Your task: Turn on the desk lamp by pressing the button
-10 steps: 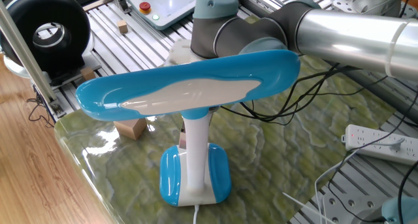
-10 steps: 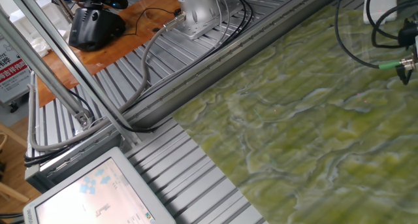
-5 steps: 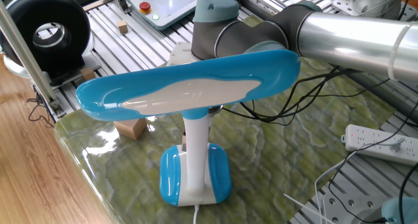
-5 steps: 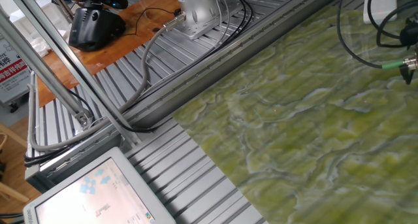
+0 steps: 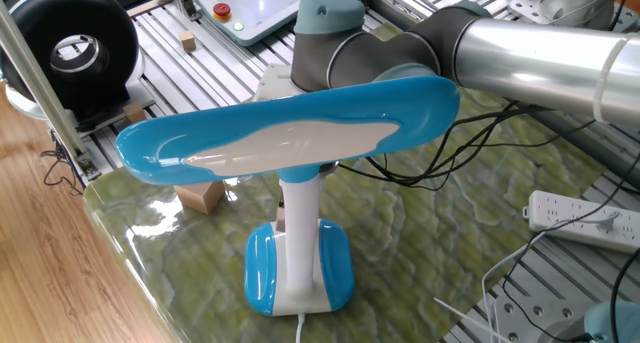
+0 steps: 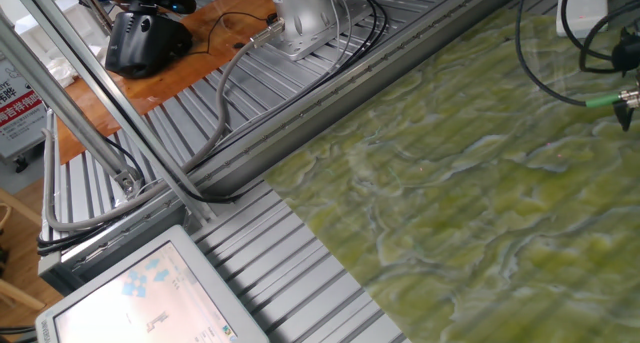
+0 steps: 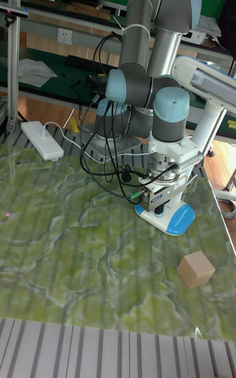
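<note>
Now the tool (image 7: 159,205) sits low over the desk lamp (image 5: 290,148) base; whether its fingers are apart or together cannot be told. Just beside it on the counter (image 7: 72,266) lies a wooden block (image 7: 196,269)

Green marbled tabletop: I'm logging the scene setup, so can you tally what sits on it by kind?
Desk lamp: 1
Wooden cube: 1
White power strip: 1
Total: 3

- Table (image 7: 59,273) topped with a green marbled mat.
- Desk lamp (image 7: 172,215) base stands on it.
- Wooden cube (image 7: 196,269) near the base.
- White power strip (image 7: 42,140) at the edge.
</note>
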Tool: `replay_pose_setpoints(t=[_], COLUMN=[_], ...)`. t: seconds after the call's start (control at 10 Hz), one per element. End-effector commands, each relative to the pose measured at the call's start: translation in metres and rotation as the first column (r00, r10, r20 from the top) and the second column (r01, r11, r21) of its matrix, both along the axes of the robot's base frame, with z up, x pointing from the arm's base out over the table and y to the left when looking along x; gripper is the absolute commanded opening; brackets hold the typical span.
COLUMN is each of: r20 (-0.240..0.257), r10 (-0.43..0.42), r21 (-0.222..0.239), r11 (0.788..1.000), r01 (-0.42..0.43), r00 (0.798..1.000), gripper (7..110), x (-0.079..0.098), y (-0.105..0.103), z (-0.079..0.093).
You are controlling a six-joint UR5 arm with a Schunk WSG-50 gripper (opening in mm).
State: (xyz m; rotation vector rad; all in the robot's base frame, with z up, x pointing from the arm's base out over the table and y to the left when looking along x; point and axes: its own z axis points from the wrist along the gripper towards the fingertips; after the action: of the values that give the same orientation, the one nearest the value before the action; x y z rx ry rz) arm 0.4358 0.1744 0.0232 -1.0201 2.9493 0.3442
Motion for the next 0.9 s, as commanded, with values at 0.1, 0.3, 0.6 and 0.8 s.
replay_pose_setpoints(t=[0.1, 0.3, 0.6, 0.8], r20=[0.009, 0.007, 0.003, 0.001], r10=[-0.007, -0.008, -0.013, -0.016], r21=[0.028, 0.019, 0.001, -0.007], r11=[1.000, 1.000, 1.000, 1.000], r01=[0.007, 0.008, 0.013, 0.016], r00=[1.000, 1.000, 1.000, 1.000], gripper=[7, 7, 7, 7], x=[0.0050, 0.0036, 0.0021, 0.0015], y=[0.0108, 0.0095, 0.0036, 0.0016], z=[-0.0051, -0.0047, -0.0061, -0.0043])
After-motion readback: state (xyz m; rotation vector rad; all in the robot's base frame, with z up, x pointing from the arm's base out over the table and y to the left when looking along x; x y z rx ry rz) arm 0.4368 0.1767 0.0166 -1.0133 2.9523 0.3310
